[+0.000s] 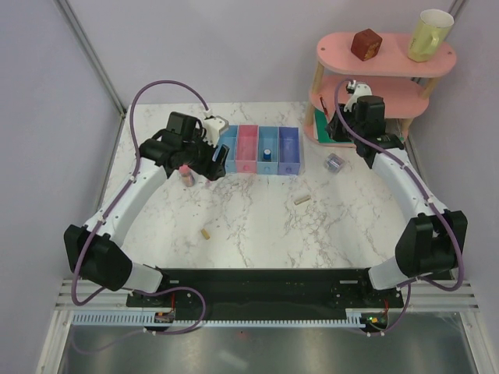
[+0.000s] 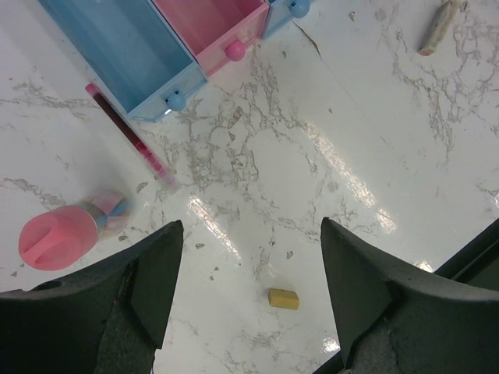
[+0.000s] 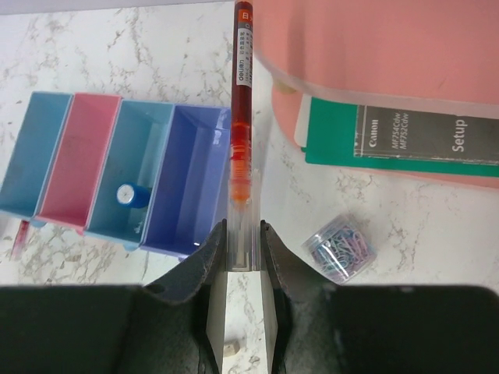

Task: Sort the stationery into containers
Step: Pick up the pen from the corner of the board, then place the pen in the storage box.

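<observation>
Stationery is only partly sorted. A tiny blue cylinder [image 3: 129, 195] stands in the third bin of the row of four bins [image 1: 246, 146], and the rest lies loose on the marble table [image 1: 257, 226].

The step in hand appears to be carrying a pen to a bin. The right gripper [image 3: 243, 234] is clenched on a red pen [image 3: 240, 117], gripping its clear lower barrel, with the pen pointing to 12 o'clock in the wrist view. It hangs beside the pink shelf [image 3: 374, 39], at about 3 o'clock from the bins, and the purple-blue bin [image 3: 191, 171] is the nearest.

The left gripper [image 2: 249, 226] is released, jaws wide and grasping nothing. A pink cylinder [image 2: 58, 238] sits at its 9 o'clock. A second red pen [image 2: 129, 136] lies beside the light blue bin [image 2: 125, 47] at 11 o'clock, and a beige piece [image 2: 284, 298] lies at 6 o'clock.

The next move probably calls for swinging the held pen toward 9 o'clock over a bin and lowering it. The pen looks longer than a bin, so it may need tipping end-down before release.

A green booklet [image 3: 405, 136] under the shelf reads "Canon" and "Setup", with two model lines starting "MF". The held pen has small print near its top that partly reads "deli". A clear tub of paper clips [image 3: 339, 245] shows no label.
</observation>
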### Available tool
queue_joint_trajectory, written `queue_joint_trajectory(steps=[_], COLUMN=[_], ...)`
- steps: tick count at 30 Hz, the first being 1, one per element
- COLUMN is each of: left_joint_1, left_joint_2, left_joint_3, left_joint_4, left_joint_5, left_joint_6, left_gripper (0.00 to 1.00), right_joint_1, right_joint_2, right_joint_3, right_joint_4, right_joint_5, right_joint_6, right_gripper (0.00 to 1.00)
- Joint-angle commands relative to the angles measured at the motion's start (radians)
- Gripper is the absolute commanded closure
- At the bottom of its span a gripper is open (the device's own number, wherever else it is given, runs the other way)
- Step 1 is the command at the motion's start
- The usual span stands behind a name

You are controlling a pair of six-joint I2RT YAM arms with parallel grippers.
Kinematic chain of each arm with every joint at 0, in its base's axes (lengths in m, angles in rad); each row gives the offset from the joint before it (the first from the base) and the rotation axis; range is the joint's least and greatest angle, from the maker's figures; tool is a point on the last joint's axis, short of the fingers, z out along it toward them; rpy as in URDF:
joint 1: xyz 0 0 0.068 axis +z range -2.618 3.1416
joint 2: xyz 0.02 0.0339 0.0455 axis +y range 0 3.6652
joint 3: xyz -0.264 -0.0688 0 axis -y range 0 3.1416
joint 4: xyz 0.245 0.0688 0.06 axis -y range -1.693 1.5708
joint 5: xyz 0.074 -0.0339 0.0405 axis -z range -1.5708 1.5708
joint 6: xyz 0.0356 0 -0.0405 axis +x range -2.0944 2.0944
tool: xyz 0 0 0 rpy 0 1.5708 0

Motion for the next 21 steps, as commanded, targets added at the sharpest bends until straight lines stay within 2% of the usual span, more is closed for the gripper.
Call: queue_joint_trajectory(steps=[1, 7, 11, 21], left_joint_1=[-0.006, -0.006, -0.006, -0.006], left_joint_2=[-0.053, -0.041, -0.042, -0.042], left_joint_3=[0.010, -0.013, -0.007, 0.036], left_joint_4=[0.002, 0.003, 0.002, -0.062], left_joint_5=[0.003, -0.054, -0.057, -0.100], left_joint_6=[0.020, 0.036, 0.039, 0.096], left_gripper=[0.21, 0.21, 0.21, 0.20], right_joint_1=[0.042, 0.100, 0.129, 0.132], right_joint_2=[-0.061, -0.014, 0.073, 0.279], right_joint_3=[-0.034, -0.046, -0.005, 0.098], right_joint_4=[-0.014, 0.015, 0.042, 0.101], right_joint_5=[-0.033, -0.029, -0.027, -0.059], right_joint_6=[-0.005, 0.039, 0.039, 0.035], right_gripper=[0.78, 0.79, 0.79, 0.79])
